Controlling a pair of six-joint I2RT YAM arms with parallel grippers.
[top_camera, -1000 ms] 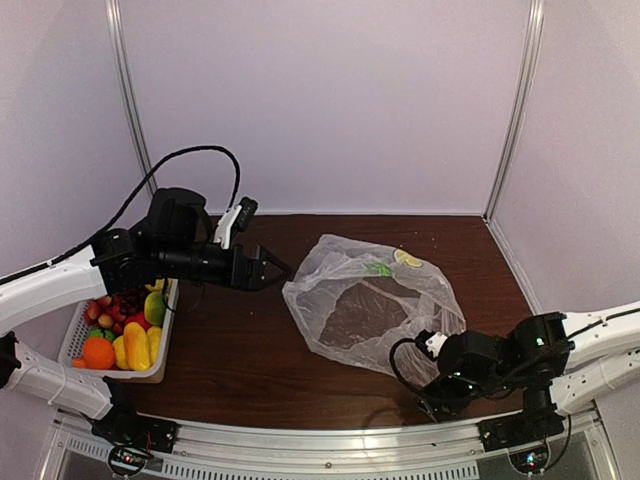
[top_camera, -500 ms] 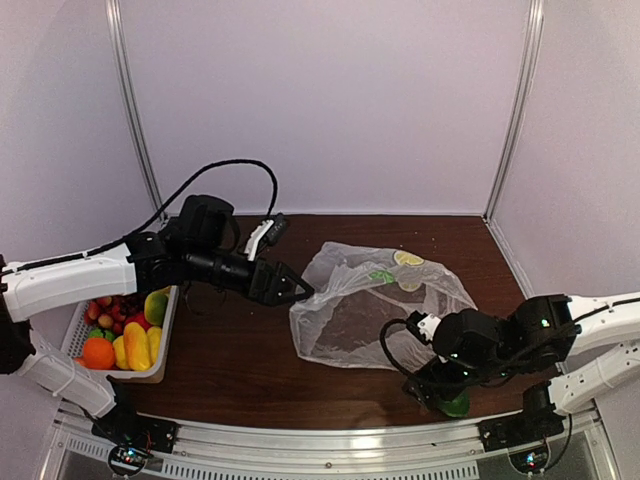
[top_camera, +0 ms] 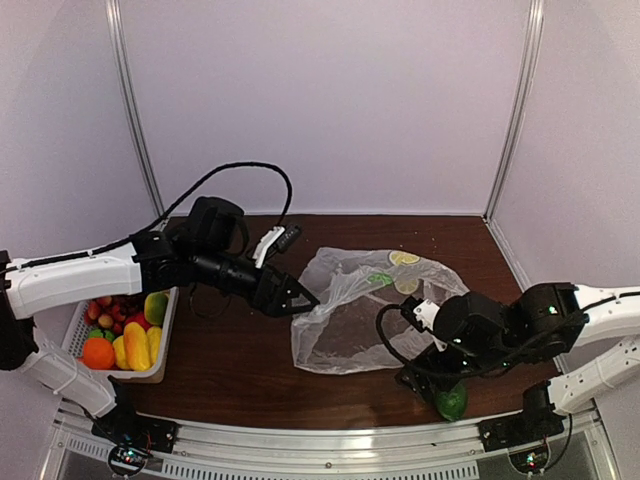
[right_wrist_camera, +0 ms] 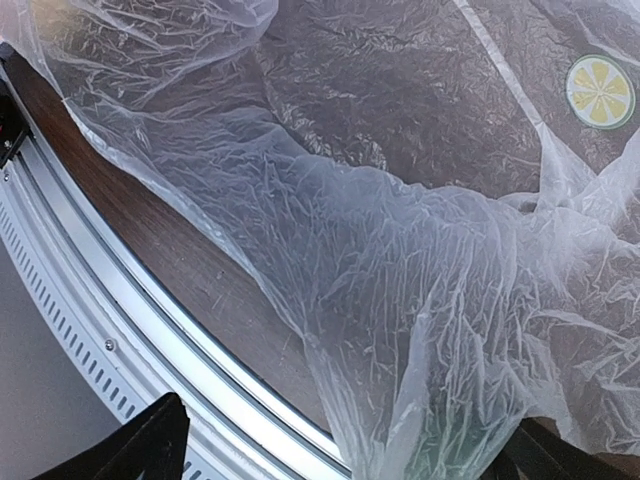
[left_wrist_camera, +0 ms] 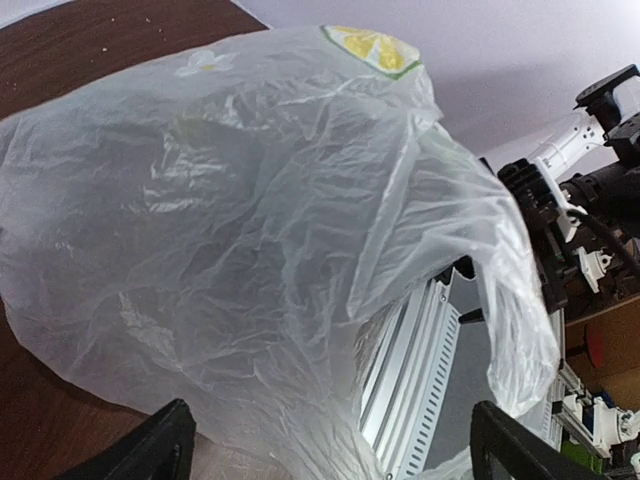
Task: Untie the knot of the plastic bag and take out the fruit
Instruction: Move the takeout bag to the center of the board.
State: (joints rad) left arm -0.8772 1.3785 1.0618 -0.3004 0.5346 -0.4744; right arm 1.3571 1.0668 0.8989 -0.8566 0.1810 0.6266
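Near the table's middle, the plastic bag [top_camera: 350, 320] lies crumpled between two wide-open hands.
Since a second ago the left hand [top_camera: 303, 299] has shifted a little down and to the right at the bag's left edge, fingers [left_wrist_camera: 165, 445] spread with the film just ahead of them. The right hand [top_camera: 430, 380] has risen at the bag's near right corner, where a green lime [top_camera: 452, 402] now shows by the table's near edge; it was hidden before. This hand's fingers [right_wrist_camera: 160, 440] also stand far apart, with loose film draped between them and not clamped. The bag has kept about the same width and place. Most of the fruit [top_camera: 125, 335] is unchanged in the white basket [top_camera: 165, 350] at the table's left edge.
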